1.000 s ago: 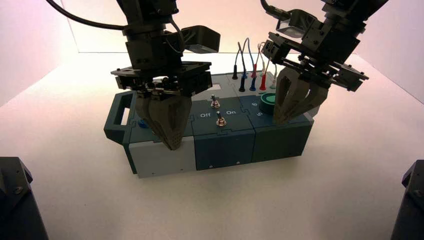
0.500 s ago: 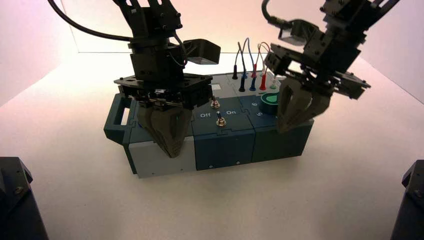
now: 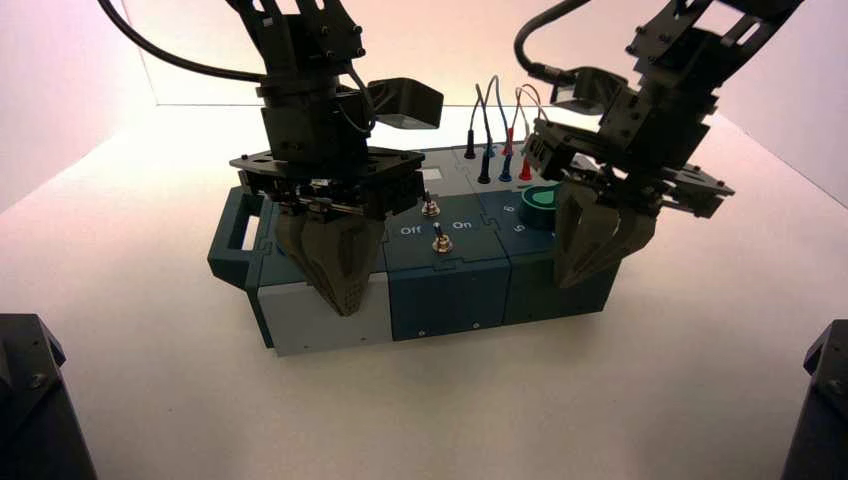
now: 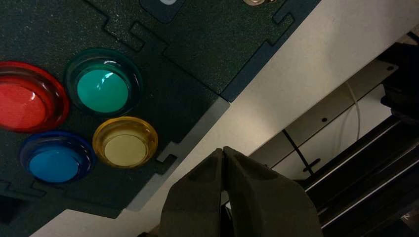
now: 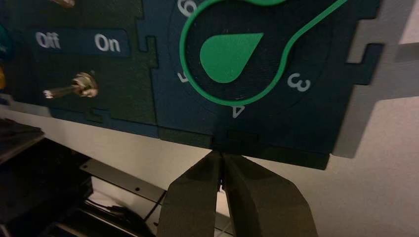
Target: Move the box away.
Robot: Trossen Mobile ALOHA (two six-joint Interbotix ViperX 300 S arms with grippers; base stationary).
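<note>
Box: on the table (image 3: 420, 410), long near side facing me; my two claws are at that side.
My left claw (image 3: 345, 312): narrow, fingertips together, at the pale left panel (image 3: 300, 318).
My right claw (image 3: 564, 284): narrow, fingertips together, at the dark right panel (image 3: 590, 297). Contact: cannot tell for either.
Box (image 3: 447, 300) fault: skewing, if one claw pushes harder or sooner.
Knob (image 3: 538, 197) and button fault: knocks, if tips ride over the edge.
Buttons: 4; red (image 4: 22, 104), green (image 4: 103, 91), blue (image 4: 54, 165), yellow (image 4: 125, 149).
Toggle switches (image 3: 441, 241): 2.
Knobs: 1.
Front panels: 3.
</note>
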